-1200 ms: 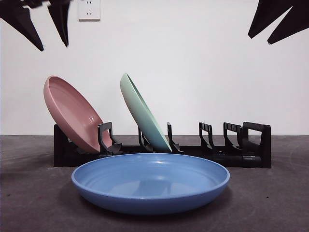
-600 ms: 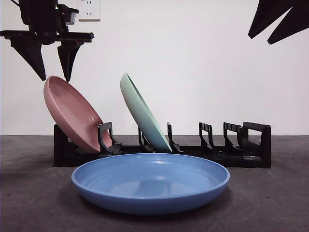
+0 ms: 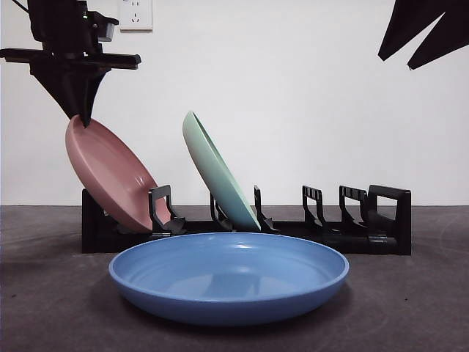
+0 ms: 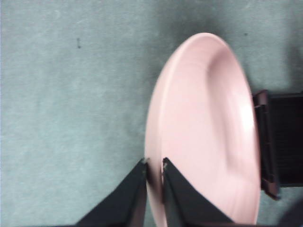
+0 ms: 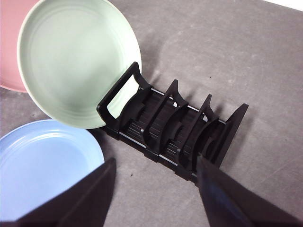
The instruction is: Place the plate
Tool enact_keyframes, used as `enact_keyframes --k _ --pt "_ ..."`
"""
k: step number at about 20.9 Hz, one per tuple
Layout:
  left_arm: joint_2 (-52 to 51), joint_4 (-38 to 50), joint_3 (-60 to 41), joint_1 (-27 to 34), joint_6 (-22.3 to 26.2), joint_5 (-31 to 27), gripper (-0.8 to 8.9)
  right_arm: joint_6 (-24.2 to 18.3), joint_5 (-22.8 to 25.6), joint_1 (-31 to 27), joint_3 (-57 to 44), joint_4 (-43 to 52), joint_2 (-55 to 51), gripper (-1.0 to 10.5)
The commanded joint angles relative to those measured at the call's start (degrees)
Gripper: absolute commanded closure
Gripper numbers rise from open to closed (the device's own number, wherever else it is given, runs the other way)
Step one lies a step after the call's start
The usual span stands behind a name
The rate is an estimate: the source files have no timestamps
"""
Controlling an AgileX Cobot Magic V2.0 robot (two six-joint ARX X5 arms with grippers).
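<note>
Three plates share the dark table (image 3: 44, 308). No brand, label or writing can be read on any of them. Largest in the front view is the blue plate (image 3: 229, 277), lying flat at the near edge, just in front of the black rack (image 3: 322, 235) and apart from both arms. The rack runs left to right behind it, with its right-hand slots bare. The pink plate (image 3: 110, 174) stands in the leftmost slot, leaning to the left, and the green plate (image 3: 218, 173) leans the same way two slots to the right, well clear of the pink one.

Over the pink plate hangs the left pincer (image 3: 82, 114); the wrist view shows its two jaws drawn close together with the plate's top rim (image 4: 154, 175) pinched between them. Half a second ago those jaws stood spread above the rim; now they have narrowed onto it, and the plate has not shifted in its slot. The right pincer (image 5: 154, 189) waits high at the right, jaws wide apart, holding nothing. A white wall socket (image 3: 135, 15) sits behind the left arm.
</note>
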Motion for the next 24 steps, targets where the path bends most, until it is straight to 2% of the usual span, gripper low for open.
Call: enact_keyframes --k 1,4,11,17,24 --pt "1.2 -0.2 2.0 -0.3 0.7 0.4 8.03 -0.4 0.0 0.3 1.0 0.0 0.2 6.8" --pt "1.2 -2.4 3.8 -0.3 0.7 -1.5 8.03 -0.5 0.0 0.3 1.0 -0.1 0.2 6.8" --pt "1.1 -9.4 12.1 0.0 4.8 -9.9 8.03 -0.5 0.0 0.3 1.0 -0.2 0.2 6.8" --pt "-0.2 -13.8 18.3 0.8 7.8 -10.0 8.03 -0.5 0.0 0.3 1.0 -0.5 0.2 6.8" --pt "-6.0 -18.5 19.0 2.7 7.9 -8.6 8.03 -0.5 0.0 0.3 1.0 -0.5 0.2 6.8"
